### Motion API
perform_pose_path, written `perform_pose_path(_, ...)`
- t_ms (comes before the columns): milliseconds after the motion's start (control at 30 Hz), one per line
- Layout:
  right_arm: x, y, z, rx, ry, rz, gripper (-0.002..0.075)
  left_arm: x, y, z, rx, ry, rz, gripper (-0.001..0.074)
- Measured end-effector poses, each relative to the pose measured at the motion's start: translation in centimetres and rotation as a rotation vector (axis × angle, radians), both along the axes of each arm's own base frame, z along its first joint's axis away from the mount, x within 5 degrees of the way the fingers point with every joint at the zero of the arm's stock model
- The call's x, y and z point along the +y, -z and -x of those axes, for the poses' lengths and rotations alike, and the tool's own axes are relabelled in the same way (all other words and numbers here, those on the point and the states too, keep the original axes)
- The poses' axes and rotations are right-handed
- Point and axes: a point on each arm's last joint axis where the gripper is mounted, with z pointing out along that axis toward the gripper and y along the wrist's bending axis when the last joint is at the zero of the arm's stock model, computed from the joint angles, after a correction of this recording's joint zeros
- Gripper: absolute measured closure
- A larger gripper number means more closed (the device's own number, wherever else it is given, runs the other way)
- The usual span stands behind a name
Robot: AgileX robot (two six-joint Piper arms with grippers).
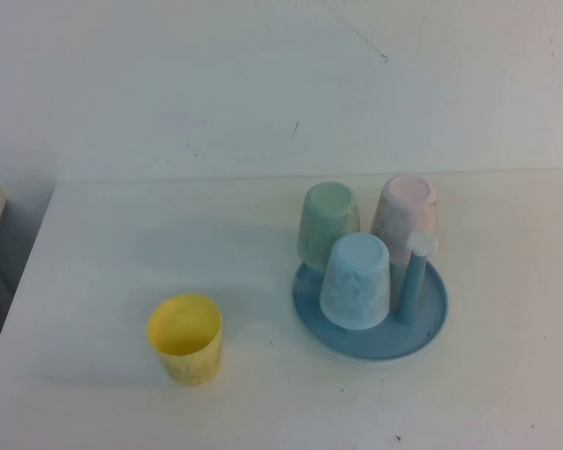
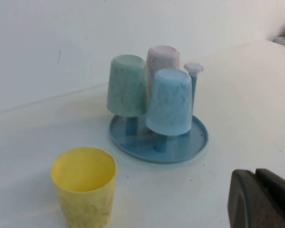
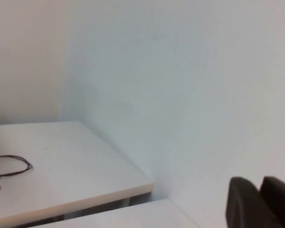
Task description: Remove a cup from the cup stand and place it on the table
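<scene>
The yellow speckled cup stands upright, mouth up, on the white table, left of the cup stand; it also shows in the left wrist view. The blue stand carries a pale green cup, a pink cup and a light blue cup, all upside down on pegs. One white-tipped peg is bare. My left gripper is shut and empty, apart from the yellow cup and the stand. My right gripper is almost shut, facing a wall. Neither arm shows in the high view.
A white wall rises behind the table. The table's left edge drops off. The right wrist view shows another white tabletop with a black cable on it.
</scene>
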Motion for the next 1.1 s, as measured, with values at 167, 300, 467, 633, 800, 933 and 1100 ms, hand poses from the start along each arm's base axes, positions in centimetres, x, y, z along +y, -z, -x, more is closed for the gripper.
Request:
perform_pose_path(167, 0.3, 0.2, 2.4, -0.086, 0.081, 0.025, 0.0662, 0.5, 0.1, 0.1, -0.074, -0.026, -0.060, 0.0737)
perform_pose_path(300, 0.1, 0.7, 3.0, -0.106, 0.170, 0.032, 0.0662, 0.4, 0.4, 0.3, -0.036, -0.005, -0.073, 0.0737)
perform_pose_path(467, -0.1, 1.2, 2.8, -0.091, 0.206, 0.030, 0.0662, 0.2, 0.9, 0.5, 0.010, 0.019, -0.088, 0.0737)
perform_pose_path(633, 0.1, 1.2, 2.9, -0.092, 0.193, 0.031, 0.0662, 0.1, 1.6, 0.5, 0.044, 0.029, -0.103, 0.0737)
perform_pose_path(800, 0.8, 1.3, 3.1, -0.084, 0.154, 0.045, 0.0662, 0.1, 1.9, 0.6, 0.066, 0.041, -0.119, 0.0737)
perform_pose_path(933, 1.3, 2.4, 3.3, -0.088, 0.110, 0.181, 0.0662, 0.1, 2.0, 0.6, 0.074, 0.045, -0.125, 0.0737)
perform_pose_path(1100, 1.3, 4.0, 3.5, -0.067, 0.072, 0.387, 0.0662, 0.0, 2.4, 0.6, 0.090, 0.048, -0.133, 0.0737)
